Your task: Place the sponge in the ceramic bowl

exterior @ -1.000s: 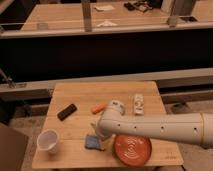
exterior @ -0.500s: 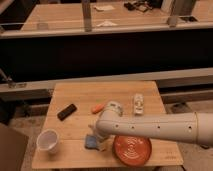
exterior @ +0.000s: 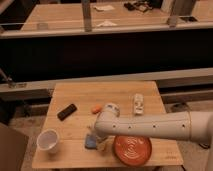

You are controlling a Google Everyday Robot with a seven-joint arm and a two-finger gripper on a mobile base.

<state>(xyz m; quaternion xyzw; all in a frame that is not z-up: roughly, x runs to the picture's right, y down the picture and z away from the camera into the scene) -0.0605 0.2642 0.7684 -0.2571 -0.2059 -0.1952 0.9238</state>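
The sponge (exterior: 91, 141), a small blue-grey pad, lies on the wooden table (exterior: 80, 95) near its front edge, left of the ceramic bowl (exterior: 132, 148). That bowl is a wide orange-red dish with concentric rings, standing at the front right with nothing in it. My white arm reaches in from the right, and the gripper (exterior: 100, 140) points down right at the sponge's right side, between sponge and bowl. The wrist hides most of the gripper.
A white cup (exterior: 48, 140) stands at the front left. A black rectangular block (exterior: 66, 111) lies left of centre, a small orange item (exterior: 96, 108) in the middle, and a white bottle-like object (exterior: 138, 104) toward the back right. A dark counter runs behind the table.
The arm's wrist has shifted slightly left and down toward the sponge. The sponge, bowl and other objects have stayed in place.
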